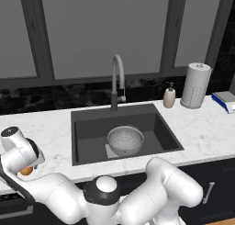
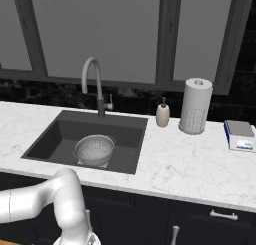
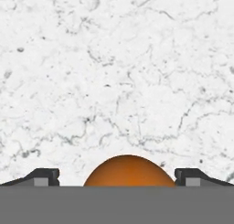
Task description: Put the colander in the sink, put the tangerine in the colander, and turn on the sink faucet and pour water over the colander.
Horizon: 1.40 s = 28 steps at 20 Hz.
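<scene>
The colander sits upright in the sink, on the lighter square of its bottom, below and in front of the faucet. The tool hangs over the marble desk left of the sink. The tangerine lies between its two fingertips, with a clear gap only on the left in the hand view; whether they grip it cannot be told.

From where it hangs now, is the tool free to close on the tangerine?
Probably yes. In the hand view the tangerine sits on bare marble counter between the two fingertips of the tool, which stand apart on either side, with nothing else between them.
</scene>
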{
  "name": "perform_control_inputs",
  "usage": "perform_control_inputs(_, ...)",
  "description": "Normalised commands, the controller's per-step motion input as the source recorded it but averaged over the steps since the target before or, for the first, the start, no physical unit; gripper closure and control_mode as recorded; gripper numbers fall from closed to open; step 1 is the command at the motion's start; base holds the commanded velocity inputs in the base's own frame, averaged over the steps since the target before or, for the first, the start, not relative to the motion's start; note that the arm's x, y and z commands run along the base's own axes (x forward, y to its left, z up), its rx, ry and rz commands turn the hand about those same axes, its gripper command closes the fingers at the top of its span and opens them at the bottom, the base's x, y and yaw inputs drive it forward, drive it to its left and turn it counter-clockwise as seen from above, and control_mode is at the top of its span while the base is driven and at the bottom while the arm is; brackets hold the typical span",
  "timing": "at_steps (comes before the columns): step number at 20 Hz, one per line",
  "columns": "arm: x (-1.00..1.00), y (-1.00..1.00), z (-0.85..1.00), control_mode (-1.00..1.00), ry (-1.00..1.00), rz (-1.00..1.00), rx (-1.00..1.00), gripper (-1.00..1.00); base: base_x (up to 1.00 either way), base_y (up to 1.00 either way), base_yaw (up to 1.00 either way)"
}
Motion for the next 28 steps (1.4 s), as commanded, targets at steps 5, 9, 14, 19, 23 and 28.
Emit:
perform_control_inputs(5,-0.30,-0.15,-0.75,-1.00,0.01,-0.13,0.00,-1.00,0.00,0.00,0.00)
perform_control_inputs(9,-0.09,-0.09,-0.76,-1.00,0.00,-0.13,0.00,1.00,0.00,0.00,0.00)
perform_control_inputs(14,-0.04,-0.20,-0.65,-1.00,-0.05,-0.12,0.00,1.00,0.00,0.00,0.00)
perform_control_inputs(19,-0.72,-0.67,0.54,-1.00,-0.23,-0.05,0.18,1.00,0.00,0.00,0.00)
perform_control_inputs(23,-0.38,-0.99,1.00,-1.00,-0.06,-0.09,0.22,1.00,0.00,0.00,0.00)
perform_control_inputs(28,0.00,-1.00,0.74,-1.00,0.00,-0.11,0.17,1.00,0.00,0.00,0.00)
